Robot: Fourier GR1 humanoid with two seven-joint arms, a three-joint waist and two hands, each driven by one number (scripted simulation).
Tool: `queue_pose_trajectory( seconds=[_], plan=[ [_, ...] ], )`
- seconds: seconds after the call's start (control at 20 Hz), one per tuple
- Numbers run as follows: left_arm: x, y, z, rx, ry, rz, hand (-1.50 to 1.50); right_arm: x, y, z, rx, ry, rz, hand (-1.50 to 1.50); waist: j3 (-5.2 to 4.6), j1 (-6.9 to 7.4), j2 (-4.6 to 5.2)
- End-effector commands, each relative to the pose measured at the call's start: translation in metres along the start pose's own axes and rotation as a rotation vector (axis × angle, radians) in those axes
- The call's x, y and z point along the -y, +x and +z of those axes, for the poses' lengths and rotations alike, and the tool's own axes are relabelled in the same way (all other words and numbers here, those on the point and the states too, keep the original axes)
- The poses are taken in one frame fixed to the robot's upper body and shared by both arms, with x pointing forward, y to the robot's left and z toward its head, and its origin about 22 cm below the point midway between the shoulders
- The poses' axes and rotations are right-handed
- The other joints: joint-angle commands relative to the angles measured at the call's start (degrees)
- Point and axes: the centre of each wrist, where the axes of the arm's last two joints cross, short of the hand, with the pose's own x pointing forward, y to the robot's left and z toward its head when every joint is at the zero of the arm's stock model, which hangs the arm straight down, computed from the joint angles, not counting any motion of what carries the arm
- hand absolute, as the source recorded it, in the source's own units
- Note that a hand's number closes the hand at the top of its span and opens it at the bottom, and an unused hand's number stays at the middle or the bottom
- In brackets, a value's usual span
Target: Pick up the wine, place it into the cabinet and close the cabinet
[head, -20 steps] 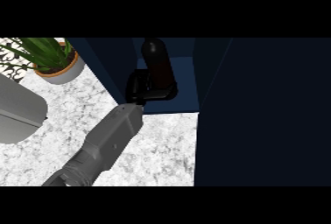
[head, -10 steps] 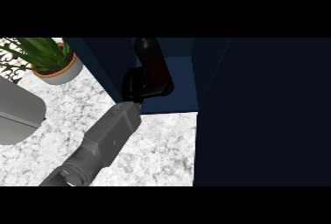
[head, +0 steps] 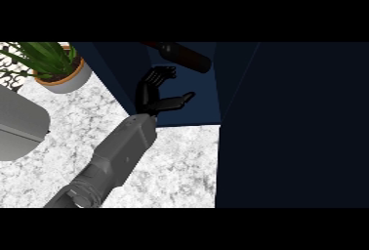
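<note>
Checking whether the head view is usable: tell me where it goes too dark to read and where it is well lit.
Head view: the cabinet interior is deep blue and dim, so the dark wine bottle and black left hand barely stand out; the cabinet door is near black; the marble counter and potted plant are brightly lit.

My bench (head: 180,161) is a white, grey-veined marble top. At its far left corner stands a potted plant (head: 54,66) with green leaves in a pale pot rimmed in terracotta. A rounded grey appliance (head: 18,129) rests on the bench at the left edge. The dark blue cabinet (head: 194,97) stands open on the bench's far side, and the wine (head: 184,54) lies tilted inside it.
</note>
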Motion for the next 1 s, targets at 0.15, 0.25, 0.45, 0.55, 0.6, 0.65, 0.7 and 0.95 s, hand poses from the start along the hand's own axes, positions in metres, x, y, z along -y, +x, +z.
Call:
queue_pose_trajectory(
  seconds=[0.15,0.25,0.45,0.55,0.6,0.65,0.7,0.95],
  plan=[
    [-0.023,0.005,-0.003,0.085,-0.012,-0.005,-1.5,0.008,-0.004,-0.001,-0.011,-0.012,0.025,-1.5,0.52,2.61,-1.28],
    [0.01,0.004,0.002,0.078,0.021,-0.01,-1.5,0.0,-0.001,0.008,-0.016,-0.023,0.011,-1.5,0.53,2.47,-1.51],
    [-0.001,-0.006,0.021,0.083,-0.034,-0.011,-1.5,0.009,-0.003,-0.006,-0.024,-0.03,0.019,-1.5,0.55,3.95,-1.72],
    [0.001,0.005,0.018,0.072,-0.078,-0.035,-1.5,0.003,-0.006,0.005,-0.038,-0.028,0.024,-1.5,0.58,4.33,-2.04],
    [0.0,0.005,0.025,0.07,-0.097,-0.015,-1.5,0.005,0.002,0.006,-0.033,-0.01,0.03,-1.5,0.58,4.78,-2.25],
    [0.002,0.006,0.03,0.077,-0.114,-0.007,-1.5,0.0,0.007,0.012,-0.004,-0.03,0.003,-1.5,0.57,4.18,-2.07],
    [0.001,0.003,0.041,0.042,-0.132,0.007,-1.5,0.002,0.014,0.027,-0.006,-0.002,0.017,-1.5,0.58,3.93,-2.12],
    [0.017,0.041,0.056,0.019,-0.271,0.039,-1.5,-0.001,0.007,0.004,-0.012,-0.058,0.02,-1.5,0.59,5.13,-2.19]
  ],
)
